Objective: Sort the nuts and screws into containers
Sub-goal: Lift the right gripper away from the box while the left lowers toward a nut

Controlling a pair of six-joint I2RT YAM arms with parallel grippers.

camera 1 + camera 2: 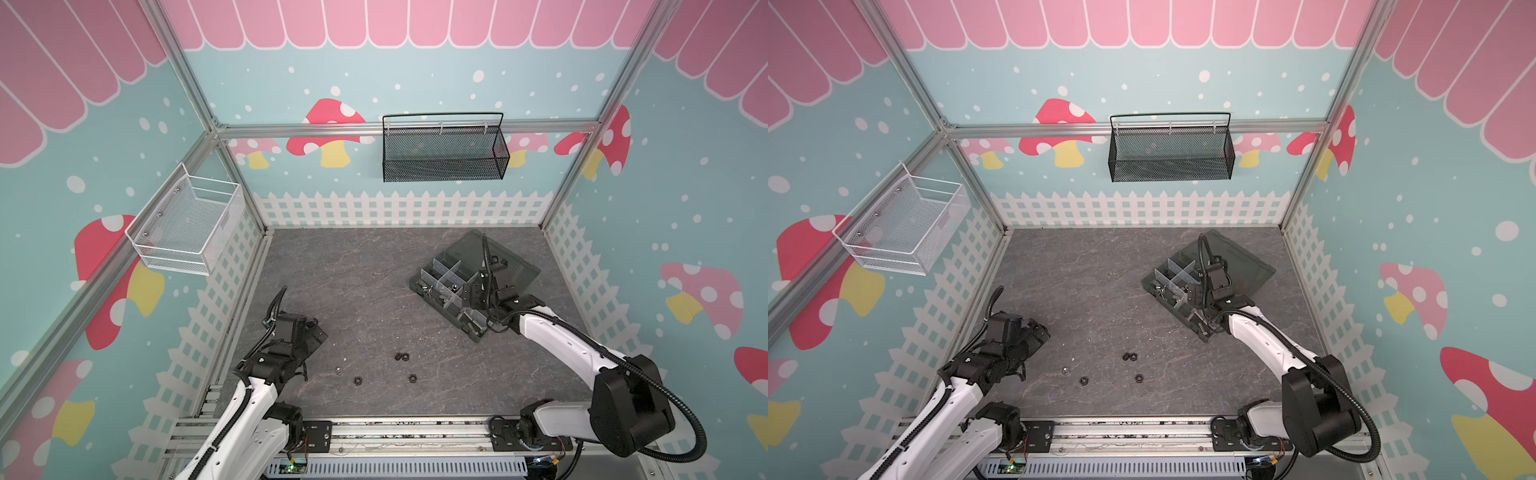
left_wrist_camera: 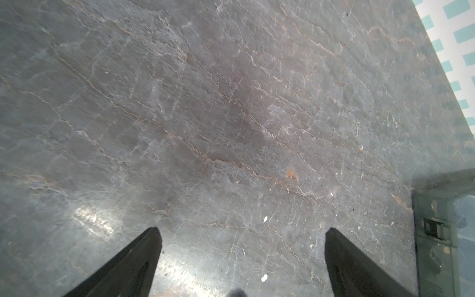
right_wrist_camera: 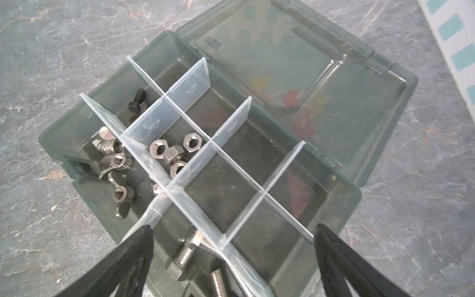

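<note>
Grey tabletop [image 1: 374,291] below, right pincer [image 3: 233,227] hangs splayed over the organizer box [image 3: 59,144].

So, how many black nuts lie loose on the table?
4. In a top view, two black nuts touch each other; one lies just right of them, nearer the front; one lies further left, beside a silver nut. Others may be hidden.

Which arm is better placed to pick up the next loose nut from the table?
Probably left. The left gripper is open and empty, close to the loose nuts. The right gripper, also open, hangs over the box, farther away.
</note>
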